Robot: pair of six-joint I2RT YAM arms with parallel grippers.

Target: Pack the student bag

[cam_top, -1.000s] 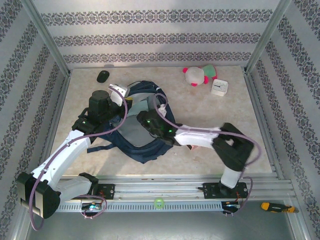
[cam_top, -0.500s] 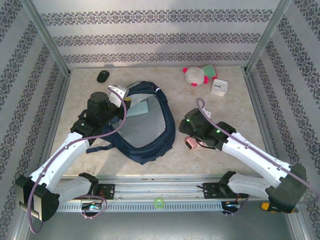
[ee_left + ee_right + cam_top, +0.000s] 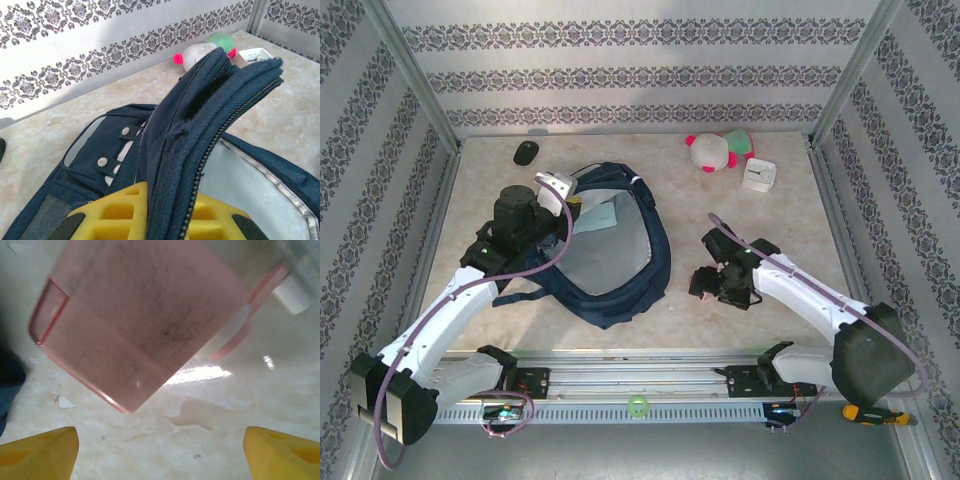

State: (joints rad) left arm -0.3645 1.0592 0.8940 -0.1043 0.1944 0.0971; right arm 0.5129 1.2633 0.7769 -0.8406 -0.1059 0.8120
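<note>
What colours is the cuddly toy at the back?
The cuddly toy is white with pink and green bits; the top external view shows it best.

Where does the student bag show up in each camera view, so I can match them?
Top external: student bag lies left of centre, mouth open.
Left wrist: student bag takes the foreground, its zippered rim standing up the middle.
Right wrist: probably the dark blue sliver at the left edge.
Shared landmark: the beige table under it.

Bright, even light; white glare on the marble table point(image 3: 200, 374).
</note>
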